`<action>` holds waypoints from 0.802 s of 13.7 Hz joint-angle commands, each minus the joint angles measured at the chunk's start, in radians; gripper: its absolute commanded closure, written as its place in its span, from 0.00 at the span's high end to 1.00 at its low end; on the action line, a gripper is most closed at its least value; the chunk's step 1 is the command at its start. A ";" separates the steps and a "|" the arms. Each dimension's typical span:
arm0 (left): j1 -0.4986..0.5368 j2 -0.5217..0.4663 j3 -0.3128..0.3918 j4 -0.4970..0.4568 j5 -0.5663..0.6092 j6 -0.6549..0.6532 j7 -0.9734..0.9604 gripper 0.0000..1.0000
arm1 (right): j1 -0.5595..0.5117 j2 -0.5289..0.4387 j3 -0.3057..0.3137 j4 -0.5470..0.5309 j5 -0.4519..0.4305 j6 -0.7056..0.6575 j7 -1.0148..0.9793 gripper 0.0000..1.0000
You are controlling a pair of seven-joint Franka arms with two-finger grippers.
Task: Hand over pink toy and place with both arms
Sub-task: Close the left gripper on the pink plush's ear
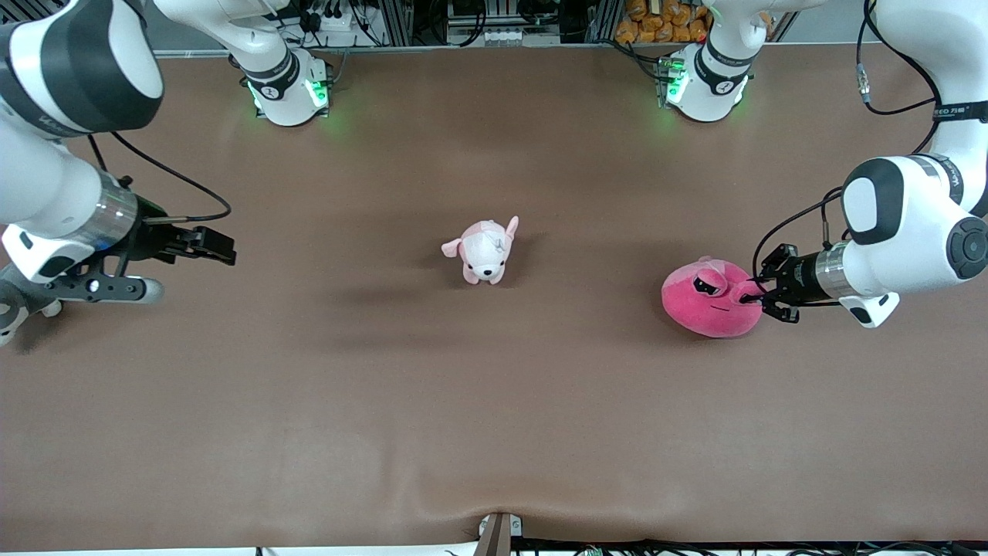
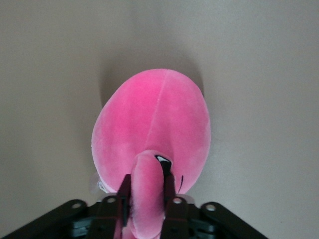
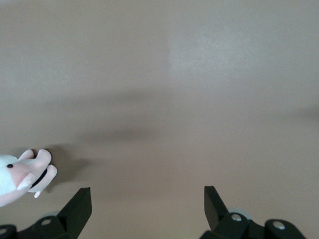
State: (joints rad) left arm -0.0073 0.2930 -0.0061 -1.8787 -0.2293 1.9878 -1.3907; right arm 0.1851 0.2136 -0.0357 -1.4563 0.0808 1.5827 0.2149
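My left gripper (image 1: 760, 297) is clamped on an eye bulge of the pink toy (image 1: 706, 301), which sits on the table toward the left arm's end from the puppy plush (image 1: 485, 251). Right gripper (image 1: 204, 245) hangs open, waiting, well apart from the toy – puppy lies between, so handover pt should clear it.

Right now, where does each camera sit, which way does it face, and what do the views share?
Front view: high across the table, facing both arm bases; shows the left end effector pinching the pink toy, the right end effector waiting open, and the puppy plush.
Left wrist view: on the left wrist, looking down its fingers at the toy.
Right wrist view: over bare table, own fingertips showing.
Shared: the toy in front and left wrist views; the puppy in front and right wrist views.
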 commanded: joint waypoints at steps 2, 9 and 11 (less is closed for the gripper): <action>-0.007 0.009 0.002 0.036 -0.018 -0.017 0.039 0.04 | -0.012 0.010 -0.006 0.011 0.014 0.000 0.017 1.00; -0.011 -0.001 -0.015 0.139 -0.018 -0.138 0.039 0.00 | -0.001 0.010 -0.006 0.013 0.010 0.002 0.020 1.00; -0.023 -0.003 -0.021 0.206 -0.022 -0.222 0.029 0.00 | -0.001 0.010 -0.006 0.013 0.010 0.002 0.020 1.00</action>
State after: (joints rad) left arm -0.0179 0.2923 -0.0259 -1.7452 -0.2305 1.8520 -1.3615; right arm 0.1830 0.2191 -0.0425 -1.4564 0.0813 1.5866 0.2213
